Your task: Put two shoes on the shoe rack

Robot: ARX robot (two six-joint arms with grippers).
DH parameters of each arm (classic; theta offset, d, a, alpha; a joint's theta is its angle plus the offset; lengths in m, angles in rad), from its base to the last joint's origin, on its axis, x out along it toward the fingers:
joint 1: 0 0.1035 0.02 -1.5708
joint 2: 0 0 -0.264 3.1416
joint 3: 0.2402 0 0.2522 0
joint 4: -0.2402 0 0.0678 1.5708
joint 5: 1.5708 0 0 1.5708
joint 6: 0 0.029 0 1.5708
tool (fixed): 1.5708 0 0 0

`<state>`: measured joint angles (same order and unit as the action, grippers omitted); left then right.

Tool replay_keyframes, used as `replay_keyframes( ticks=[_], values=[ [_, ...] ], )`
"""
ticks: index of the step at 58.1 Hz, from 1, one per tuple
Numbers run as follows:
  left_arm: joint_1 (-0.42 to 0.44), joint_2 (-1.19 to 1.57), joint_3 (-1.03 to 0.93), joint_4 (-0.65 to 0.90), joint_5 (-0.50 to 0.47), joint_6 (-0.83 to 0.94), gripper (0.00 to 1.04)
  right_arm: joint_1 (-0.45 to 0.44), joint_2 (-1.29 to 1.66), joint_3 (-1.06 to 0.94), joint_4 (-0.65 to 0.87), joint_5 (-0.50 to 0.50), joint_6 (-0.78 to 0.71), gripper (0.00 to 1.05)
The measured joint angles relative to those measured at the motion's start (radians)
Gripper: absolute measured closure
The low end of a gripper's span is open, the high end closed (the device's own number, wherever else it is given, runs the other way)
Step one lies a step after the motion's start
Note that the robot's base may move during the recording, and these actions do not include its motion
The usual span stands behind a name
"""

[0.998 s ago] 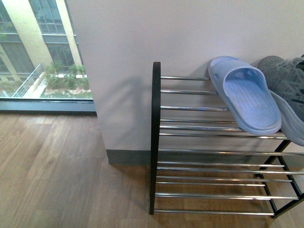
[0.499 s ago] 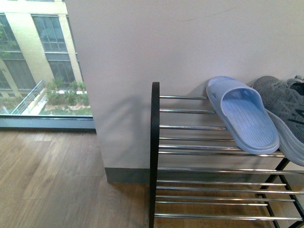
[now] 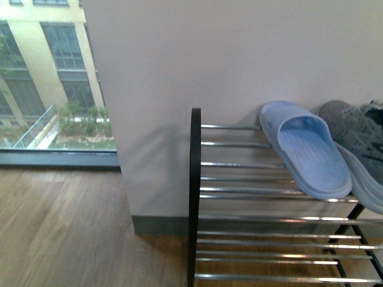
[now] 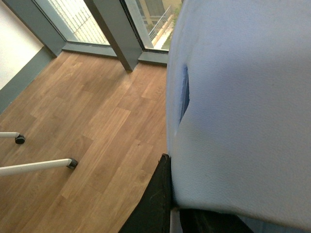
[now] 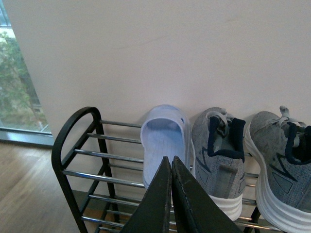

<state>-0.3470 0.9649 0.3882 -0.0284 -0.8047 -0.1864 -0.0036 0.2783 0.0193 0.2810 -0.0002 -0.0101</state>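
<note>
In your front view neither arm appears. The shoe rack (image 3: 195, 197) fills the lower right of the frame, its right end cut off by the edge. On its top tier a pale blue slide sandal (image 3: 311, 156) lies beside one grey sneaker (image 3: 359, 140), which is blurred and mostly out of frame.

Your right wrist view shows more: both grey sneakers (image 5: 219, 155) (image 5: 284, 165) sit on the top bars right of the sandal, the far one clipped at the frame's right edge. The right gripper (image 5: 171, 194) has its fingers pressed together, holding nothing.

In your left wrist view, the left gripper (image 4: 167, 206) pinches a second pale slide sandal (image 4: 243, 107), which hides most of the picture; one dark finger shows up to its tip at the bottom, the other is partly hidden.
</note>
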Motion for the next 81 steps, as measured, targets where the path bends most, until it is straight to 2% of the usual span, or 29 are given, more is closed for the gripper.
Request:
replay_keyframes(
  ticks=[22,26,28,43,68,76,81],
  values=[
    [0.0,0.0,0.0,0.0,0.0,0.0,1.03,0.0,-0.103,0.0,-0.104,0.0,0.0,1.03],
    [0.0,0.0,0.0,0.0,0.0,0.0,1.03,0.0,-0.208,0.0,-0.243,0.0,0.0,1.03],
    [0.0,0.0,0.0,0.0,0.0,0.0,1.03,0.0,-0.239,0.0,-0.266,0.0,0.0,1.03],
    [0.0,0.0,0.0,0.0,-0.001,0.0,1.03,0.002,-0.272,0.0,-0.278,0.0,-0.001,1.02],
    [0.0,0.0,0.0,0.0,0.0,0.0,1.03,0.002,-0.272,0.0,-0.278,0.0,0.0,0.38],
    [0.0,0.0,0.0,0.0,0.0,0.0,1.03,0.002,-0.272,0.0,-0.278,0.0,0.0,0.08],
    [0.0,0.0,0.0,0.0,0.0,0.0,1.03,0.002,-0.272,0.0,-0.278,0.0,0.0,0.09]
  ],
)
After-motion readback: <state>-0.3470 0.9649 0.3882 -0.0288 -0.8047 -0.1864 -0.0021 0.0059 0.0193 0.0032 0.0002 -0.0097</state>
